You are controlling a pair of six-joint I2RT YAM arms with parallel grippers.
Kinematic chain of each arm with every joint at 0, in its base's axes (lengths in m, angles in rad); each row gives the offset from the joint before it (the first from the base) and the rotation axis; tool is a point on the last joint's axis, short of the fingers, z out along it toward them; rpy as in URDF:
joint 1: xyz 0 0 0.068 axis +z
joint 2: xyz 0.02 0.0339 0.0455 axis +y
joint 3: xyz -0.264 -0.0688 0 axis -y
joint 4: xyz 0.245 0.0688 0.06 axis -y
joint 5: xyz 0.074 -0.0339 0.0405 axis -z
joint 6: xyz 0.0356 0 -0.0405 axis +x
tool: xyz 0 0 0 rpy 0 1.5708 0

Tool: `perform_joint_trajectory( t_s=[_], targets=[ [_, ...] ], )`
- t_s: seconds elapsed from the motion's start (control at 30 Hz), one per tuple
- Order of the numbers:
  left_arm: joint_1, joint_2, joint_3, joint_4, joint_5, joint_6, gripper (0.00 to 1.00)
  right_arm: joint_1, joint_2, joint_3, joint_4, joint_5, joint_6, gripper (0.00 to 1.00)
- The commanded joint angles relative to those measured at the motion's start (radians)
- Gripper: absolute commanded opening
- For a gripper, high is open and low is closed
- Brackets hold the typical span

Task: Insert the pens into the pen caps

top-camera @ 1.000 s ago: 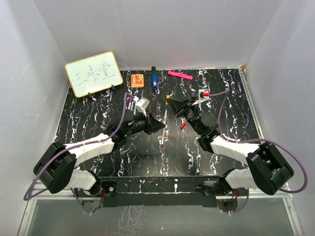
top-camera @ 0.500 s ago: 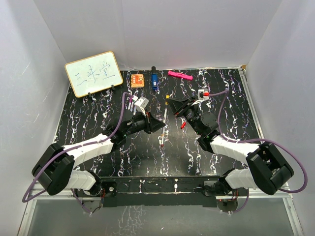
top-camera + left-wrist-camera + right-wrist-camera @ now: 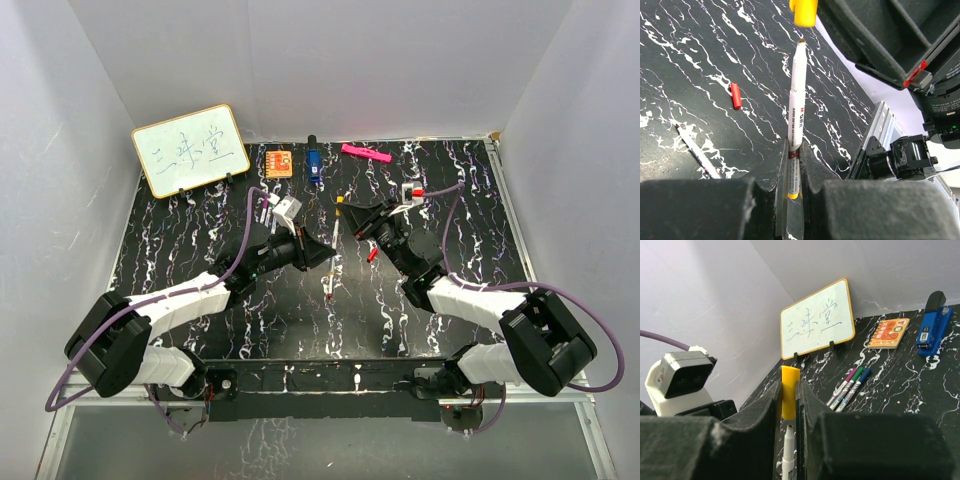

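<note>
My left gripper (image 3: 794, 150) is shut on a white pen (image 3: 797, 100) with a yellow end, holding it near that end. The pen's bare tip points at a yellow pen cap (image 3: 804, 11). My right gripper (image 3: 788, 385) is shut on the yellow cap (image 3: 789, 397). The pen tip (image 3: 788, 432) sits just short of the cap's open end, in line with it, with a small gap. In the top view the grippers meet over mid-table, cap (image 3: 340, 200) above pen (image 3: 335, 238). A red cap (image 3: 735, 95) and another uncapped pen (image 3: 697, 152) lie on the table.
Three capped pens (image 3: 850, 385), purple, green and blue, lie side by side behind the grippers. A whiteboard (image 3: 190, 148) stands at the back left. An orange block (image 3: 279, 161), a blue stapler (image 3: 313, 164) and a pink bar (image 3: 365, 153) lie along the back edge.
The left gripper and its pen have stayed almost still. The right gripper has barely moved.
</note>
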Motion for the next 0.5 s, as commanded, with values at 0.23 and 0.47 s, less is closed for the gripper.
perform_joint_trajectory(
  t_s=[0.23, 0.47],
  targets=[
    [-0.002, -0.036, 0.010, 0.047, -0.014, -0.001, 0.00, 0.001, -0.020, -0.010, 0.042, -0.010, 0.002, 0.00],
    [-0.002, -0.027, 0.009, 0.059, -0.013, -0.007, 0.00, 0.005, -0.015, -0.011, 0.047, -0.016, 0.009, 0.00]
  ],
)
